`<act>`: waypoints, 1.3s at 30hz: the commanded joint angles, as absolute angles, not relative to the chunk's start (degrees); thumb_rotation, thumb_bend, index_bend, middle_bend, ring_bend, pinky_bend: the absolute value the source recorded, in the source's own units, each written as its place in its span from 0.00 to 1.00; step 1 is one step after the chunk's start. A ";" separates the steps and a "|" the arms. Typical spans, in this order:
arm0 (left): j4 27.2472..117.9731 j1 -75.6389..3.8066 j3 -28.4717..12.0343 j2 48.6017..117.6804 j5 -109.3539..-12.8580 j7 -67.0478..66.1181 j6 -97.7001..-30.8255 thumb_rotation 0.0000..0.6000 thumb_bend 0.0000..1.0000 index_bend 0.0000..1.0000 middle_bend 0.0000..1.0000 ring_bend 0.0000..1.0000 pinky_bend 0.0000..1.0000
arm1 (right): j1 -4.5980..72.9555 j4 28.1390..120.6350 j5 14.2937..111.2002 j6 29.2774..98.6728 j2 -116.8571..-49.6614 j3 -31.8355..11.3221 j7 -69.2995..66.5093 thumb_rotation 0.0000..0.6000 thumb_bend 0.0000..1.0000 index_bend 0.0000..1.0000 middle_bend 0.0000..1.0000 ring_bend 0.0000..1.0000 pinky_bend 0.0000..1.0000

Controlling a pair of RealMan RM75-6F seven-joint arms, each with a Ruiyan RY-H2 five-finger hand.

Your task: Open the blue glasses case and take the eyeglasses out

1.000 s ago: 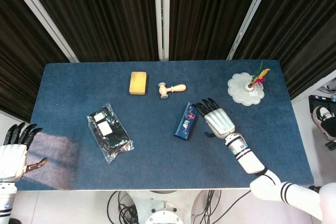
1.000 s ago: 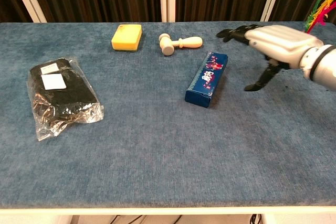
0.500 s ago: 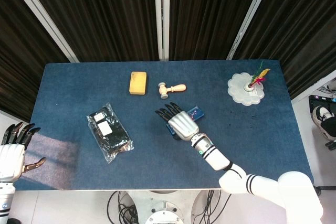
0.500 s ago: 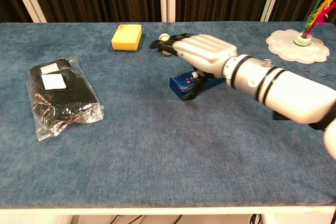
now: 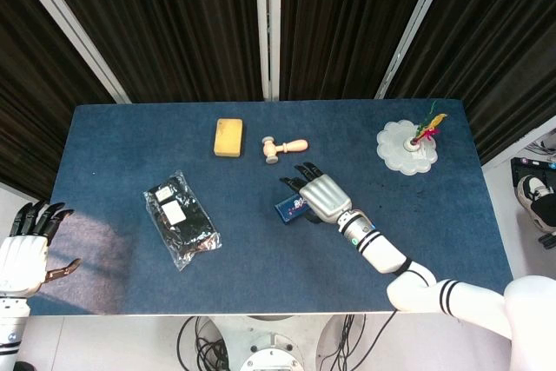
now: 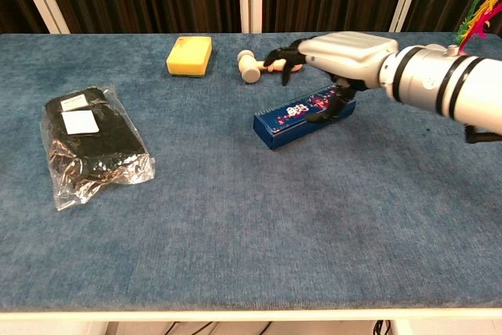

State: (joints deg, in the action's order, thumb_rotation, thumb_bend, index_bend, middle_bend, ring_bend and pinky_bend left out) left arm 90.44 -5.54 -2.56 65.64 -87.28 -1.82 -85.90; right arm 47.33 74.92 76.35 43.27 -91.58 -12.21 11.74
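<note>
Blue glasses case: closed, flat on desk, approx. centre, long axis turned across the desk w/ near-left end free and far-right end under the right hand. In head view the case shows only as a short blue end sticking out left of the hand.

Right hand: palm down over the case's right portion. Fingers extend toward the far-left, slightly apart; thumb reaches down and touches the case's top/near edge. Whether the case is actually pinched cannot be told from either view.

Left hand: off the desk at its near-left corner, head view only. Fingers apart and pointing up, thumb out to the side, holding nothing.

Other items on desk:
- Yellow sponge, far side, left of centre.
- Small wooden mallet, just right of the sponge; handle end partly hidden behind the right hand's fingers in chest view.
- Clear plastic bag w/ dark contents and white labels, left side.
- White scalloped dish, far-right, holding a coloured feather item.

Eyeglasses: not visible.
</note>
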 commanded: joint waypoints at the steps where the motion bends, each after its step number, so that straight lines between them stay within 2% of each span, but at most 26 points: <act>1: 90.89 -5.71 -2.63 65.54 -87.28 -2.30 -85.74 1.00 0.07 0.21 0.12 0.02 0.00 | 48.10 75.35 75.01 41.48 -90.43 -11.65 12.63 1.00 0.24 0.15 0.27 0.00 0.00; 6: 91.81 -5.72 -2.70 65.19 -86.98 -3.15 -85.73 1.00 0.07 0.21 0.12 0.02 0.00 | 48.58 74.75 75.16 41.12 -90.34 -10.46 12.13 1.00 0.24 0.16 0.28 0.00 0.00; 15: 92.34 -5.84 -2.76 64.99 -86.61 -3.72 -85.50 1.00 0.07 0.21 0.12 0.02 0.00 | 49.51 72.59 75.67 41.82 -90.92 -9.82 11.13 1.00 0.31 0.18 0.29 0.00 0.00; 39: 91.93 -5.73 -2.70 65.04 -86.27 -3.03 -85.61 1.00 0.07 0.21 0.12 0.02 0.00 | 50.67 68.56 76.21 43.57 -92.97 -8.11 11.54 1.00 0.31 0.19 0.30 0.00 0.00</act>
State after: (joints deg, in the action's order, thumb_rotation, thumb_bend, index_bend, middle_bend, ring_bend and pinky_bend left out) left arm 91.93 -5.73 -2.70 65.04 -86.28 -3.04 -85.61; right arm 50.63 68.63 76.25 43.62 -92.93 -8.14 11.55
